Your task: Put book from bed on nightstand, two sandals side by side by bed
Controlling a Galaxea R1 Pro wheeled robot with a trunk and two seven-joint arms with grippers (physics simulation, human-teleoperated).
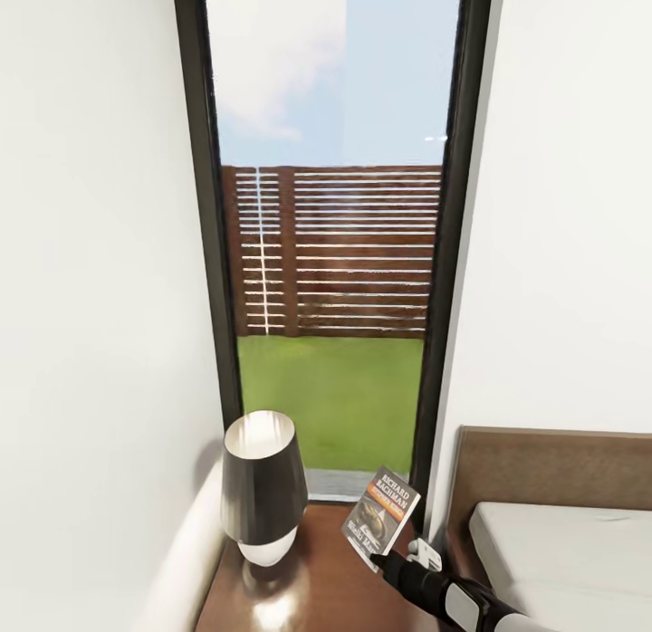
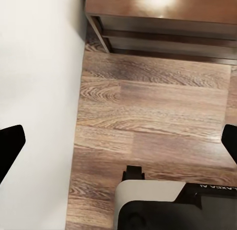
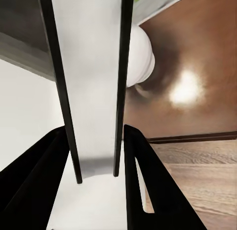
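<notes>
now the right gripper (image 1: 391, 560) clamps the thick orange-banded book (image 1: 381, 516), lower centre of frame, above the dark reddish-brown wooden nightstand (image 1: 317, 587) beside a grey vase-shaped lamp (image 1: 263, 487); left gripper (image 2: 118, 146) spread open over floor.

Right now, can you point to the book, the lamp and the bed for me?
book (image 1: 381, 517), head view, on its front cover.
lamp (image 1: 263, 487), head view, on its dark shade.
bed (image 1: 570, 550), head view, on the light-grey mattress.

Book (image 1: 382, 516) — tilted upright above the nightstand (image 1: 317, 587).
</notes>
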